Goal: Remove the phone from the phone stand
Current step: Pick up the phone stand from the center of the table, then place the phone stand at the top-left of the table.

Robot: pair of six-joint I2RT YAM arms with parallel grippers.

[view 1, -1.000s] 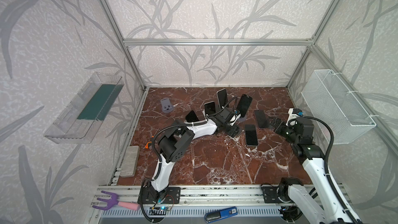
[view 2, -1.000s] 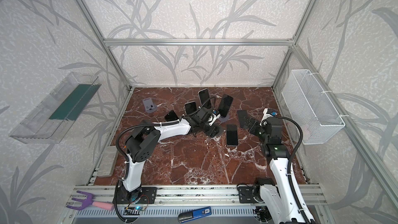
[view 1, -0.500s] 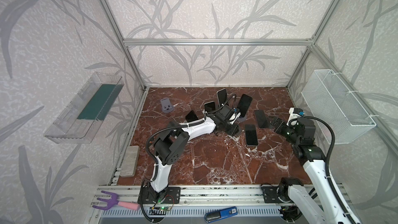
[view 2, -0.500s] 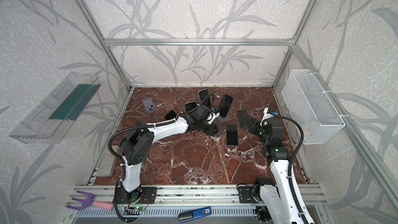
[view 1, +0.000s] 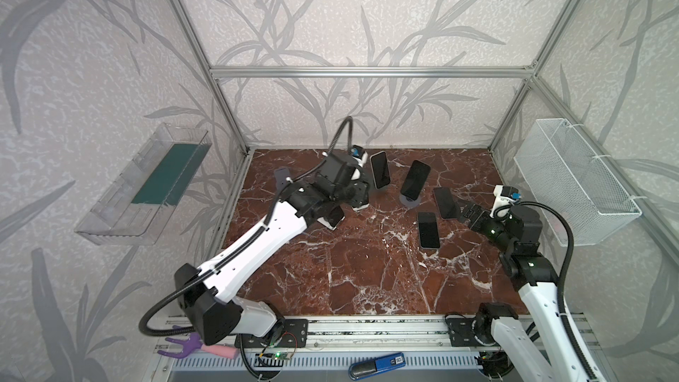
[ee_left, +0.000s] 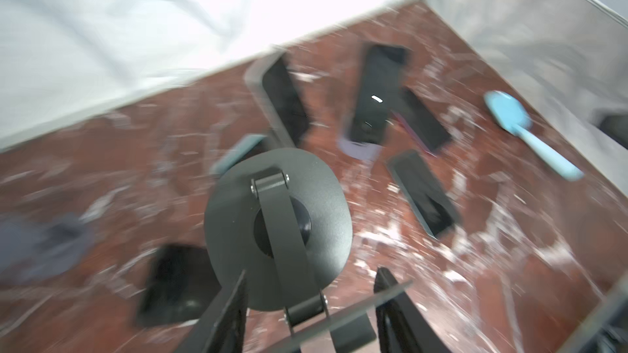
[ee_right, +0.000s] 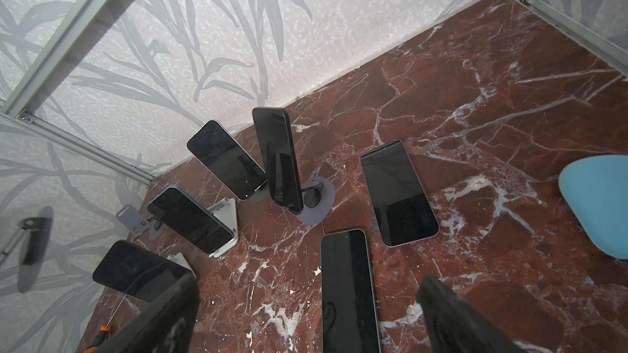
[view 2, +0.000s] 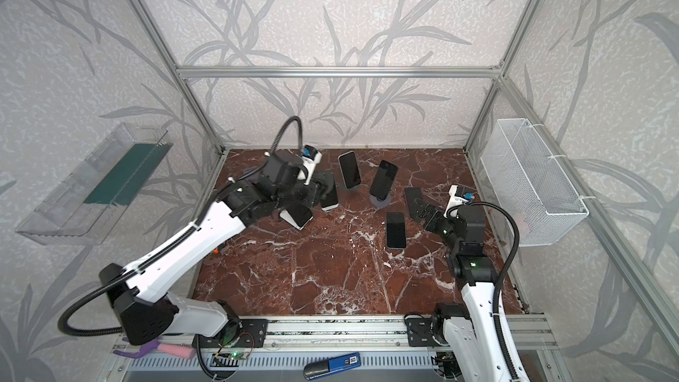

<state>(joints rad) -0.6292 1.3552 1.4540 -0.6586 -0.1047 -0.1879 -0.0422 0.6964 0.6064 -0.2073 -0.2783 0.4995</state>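
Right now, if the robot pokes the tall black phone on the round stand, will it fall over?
Probably yes: the black phone stands nearly upright, tall and thin, on a small round stand, so a poke up high may tip it. Its shiny face looks slippery, so a grip might slide. It looks stiff, not bendy.

White left arm (view 1: 257, 248), white right arm (view 1: 543, 310), black joints (view 1: 205, 310), ribbed black cables (view 1: 570, 248)

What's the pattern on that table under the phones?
The table is dark red-brown marble with white veins, clearest in the right wrist view.
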